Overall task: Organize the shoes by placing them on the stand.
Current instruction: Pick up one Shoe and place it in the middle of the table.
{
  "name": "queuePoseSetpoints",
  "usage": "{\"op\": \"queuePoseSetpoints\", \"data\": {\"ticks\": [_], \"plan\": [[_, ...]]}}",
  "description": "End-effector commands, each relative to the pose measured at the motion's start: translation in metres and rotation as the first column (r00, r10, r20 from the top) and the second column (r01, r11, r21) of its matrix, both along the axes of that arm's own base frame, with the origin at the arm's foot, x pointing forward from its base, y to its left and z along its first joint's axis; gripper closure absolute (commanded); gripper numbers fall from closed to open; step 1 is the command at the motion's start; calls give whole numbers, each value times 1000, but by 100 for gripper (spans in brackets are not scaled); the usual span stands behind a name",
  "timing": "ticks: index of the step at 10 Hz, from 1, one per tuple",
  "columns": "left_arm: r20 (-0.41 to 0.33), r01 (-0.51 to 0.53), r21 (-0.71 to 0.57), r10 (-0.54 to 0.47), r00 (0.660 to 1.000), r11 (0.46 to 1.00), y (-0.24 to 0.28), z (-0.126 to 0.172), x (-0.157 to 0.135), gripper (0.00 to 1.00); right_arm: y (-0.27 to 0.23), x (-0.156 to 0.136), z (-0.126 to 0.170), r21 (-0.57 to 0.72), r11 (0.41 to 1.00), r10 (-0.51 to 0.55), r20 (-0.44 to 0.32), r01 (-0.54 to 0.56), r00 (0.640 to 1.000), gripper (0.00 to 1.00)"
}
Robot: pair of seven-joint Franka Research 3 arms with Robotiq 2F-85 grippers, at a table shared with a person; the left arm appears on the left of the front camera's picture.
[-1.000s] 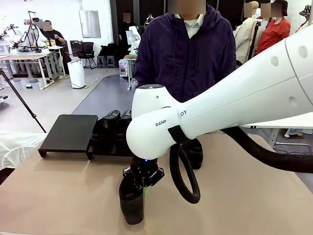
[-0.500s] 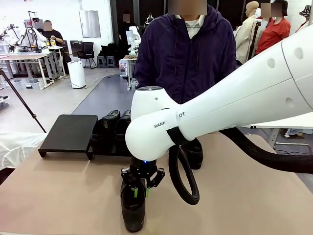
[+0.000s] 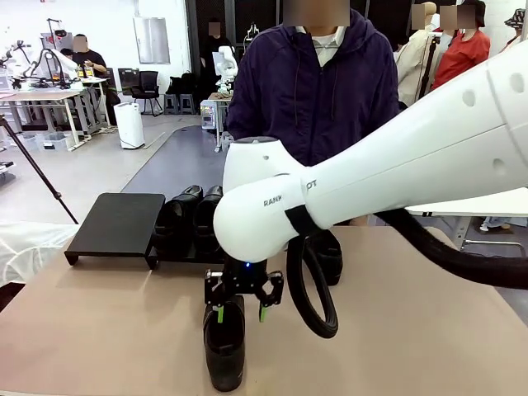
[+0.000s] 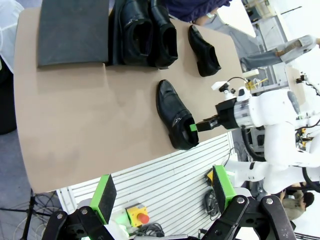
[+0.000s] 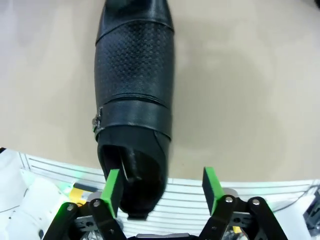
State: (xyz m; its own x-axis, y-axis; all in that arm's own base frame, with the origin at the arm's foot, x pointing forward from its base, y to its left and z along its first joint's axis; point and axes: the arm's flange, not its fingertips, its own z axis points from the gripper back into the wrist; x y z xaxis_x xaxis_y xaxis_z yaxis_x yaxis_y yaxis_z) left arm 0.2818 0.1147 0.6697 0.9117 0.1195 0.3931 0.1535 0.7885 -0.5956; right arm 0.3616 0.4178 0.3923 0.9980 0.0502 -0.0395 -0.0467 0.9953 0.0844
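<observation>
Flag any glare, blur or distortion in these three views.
Front view: even light, the near shoe reads as a dark blob. Left wrist view: wide-angle bends the table edge, glare spots on the shoes on the stand. Right wrist view: sharp, that shoe's texture clear.

Beige table [image 3: 429, 330], matte-black stand [image 3: 115, 221] at far left, near shoe [image 3: 224, 351] at front edge, far shoe [image 4: 204, 50] right of the stand.

White arm [image 3: 396, 173], black cable [image 3: 470, 260]
</observation>
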Motion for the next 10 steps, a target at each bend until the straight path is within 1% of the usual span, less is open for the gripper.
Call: {"op": "queuePoseSetpoints", "data": {"ticks": [1,2,3,4,5,6,7,8,9,10], "plan": [[10,15,4,-15,1000,1000,1,0,-2,0,-35,-13,51,-27,999,-30,48,31,998,0],[10,15,4,-15,1000,1000,1,0,-2,0,-54,-22,85,-21,1000,-4,67,5,998,0],[10,15,4,-15,1000,1000,1,0,-2,0,-77,-31,123,19,994,104,0,-104,995,0],[10,15,4,-15,1000,1000,1,0,-2,0,-108,-40,159,55,992,117,3,-117,993,0],[10,15,4,-15,1000,1000,1,0,-2,0,-152,-47,195,99,987,130,-10,-128,991,0],[10,15,4,-15,1000,1000,1,0,-2,0,-194,-55,222,146,981,121,41,-126,992,0],[10,15,4,-15,1000,1000,1,0,-2,0,-234,-67,239,156,975,145,98,-159,985,0],[10,15,4,-15,1000,1000,1,0,-2,0,-270,-82,249,160,965,181,163,-207,970,0],[10,15,4,-15,1000,1000,1,0,-2,0,-305,-102,253,170,940,258,211,-295,943,0],[10,15,4,-15,1000,1000,1,0,-2,0,-335,-118,255,203,927,262,251,-315,932,0]]}}
